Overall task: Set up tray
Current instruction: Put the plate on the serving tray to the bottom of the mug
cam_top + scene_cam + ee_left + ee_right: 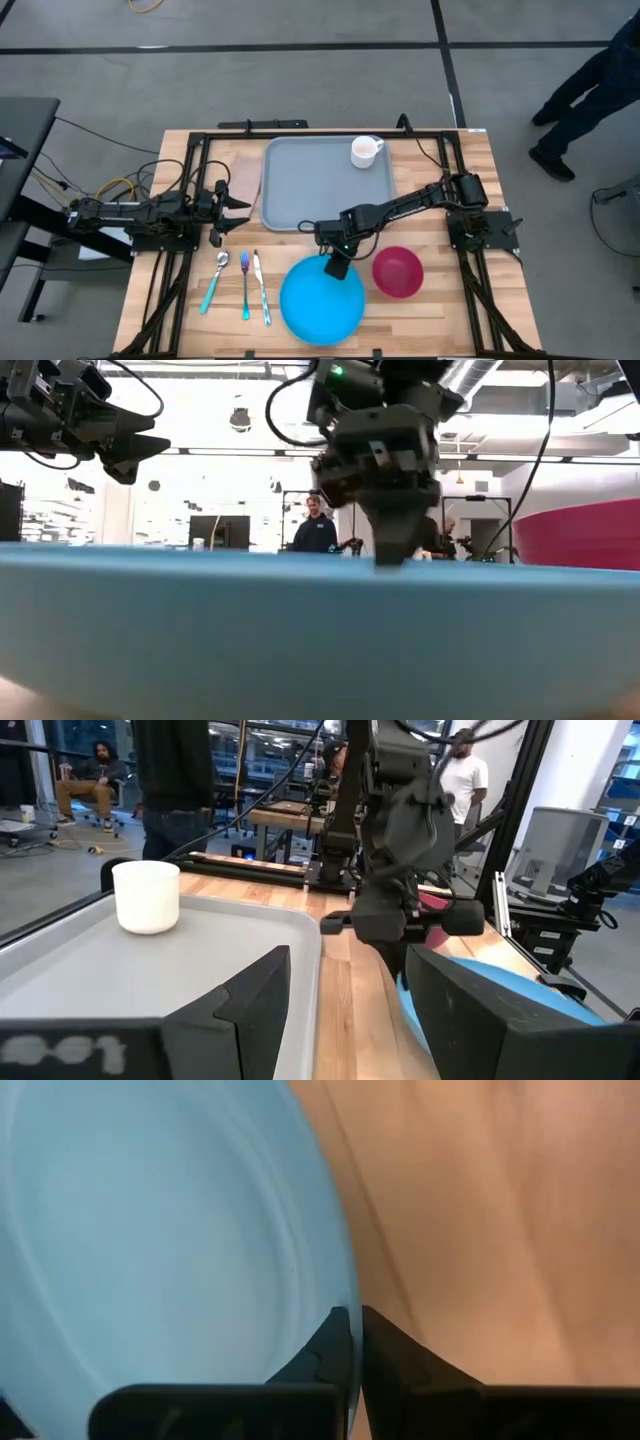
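- The tray (310, 195), upper centre of the high view, is plain grey-blue.
- The cup (364, 151) at its upper right corner is white.
- The plate (310, 305), lower centre, is bright blue.
- The bowl (398, 272) beside it is magenta.
- The desk (480, 180) is pale wood with visible grain.
- The spoon (214, 280) and fork (245, 285) have teal handles.

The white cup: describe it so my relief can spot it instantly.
Find the grey-blue tray at the table's far middle. In its far right corner stands the white cup, handle to the right. It is the only white item and the only thing on the tray.
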